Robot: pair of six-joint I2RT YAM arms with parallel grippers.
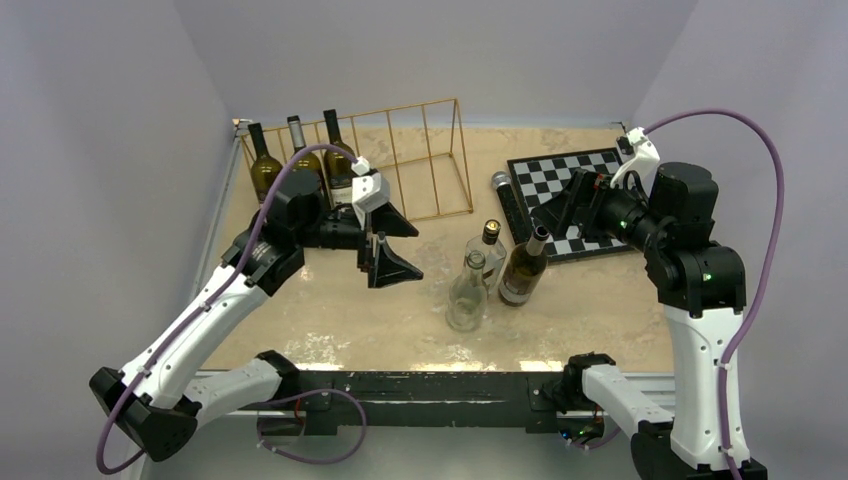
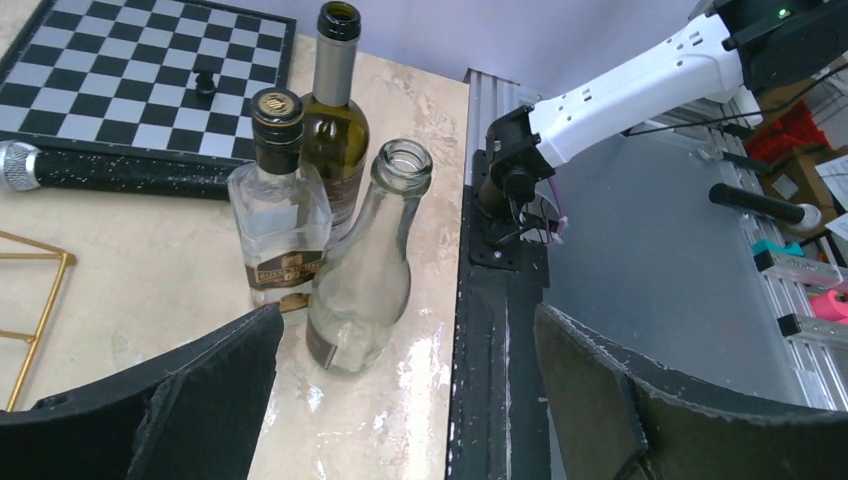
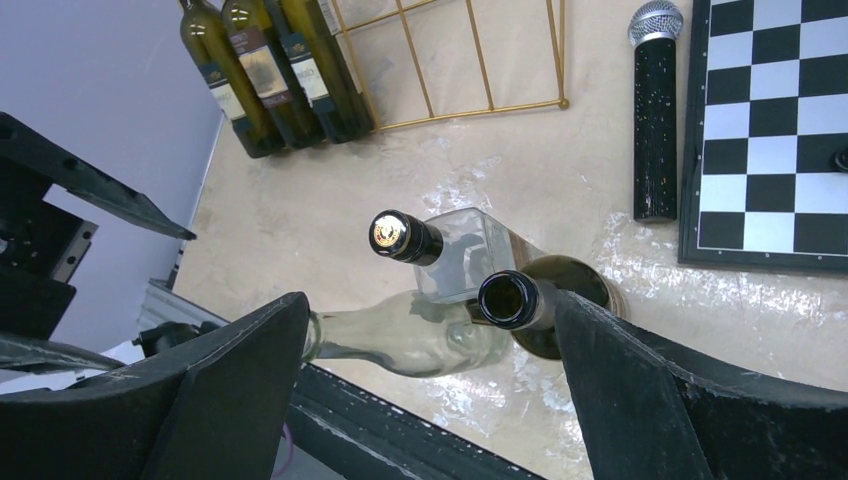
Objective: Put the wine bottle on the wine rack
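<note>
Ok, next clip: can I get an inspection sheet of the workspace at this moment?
Surface: beige marbled tabletop, glossy patches near the front edge.
Job's things: gold wine rack at rear left, three bottles in its left-end slots; dark wine bottle standing mid-table, uncapped, not yet racked.
Clutter: clear round bottle and capped square bottle close beside the wine bottle; chessboard at rear right with one dark piece; microphone lying along its left edge.
Pincers: left pincer open, empty, facing the cluster; right pincer open, empty, above it.
Cables: purple cable on the left arm and on the right, neither touching a bottle.
Surroundings: plain grey walls.
</note>
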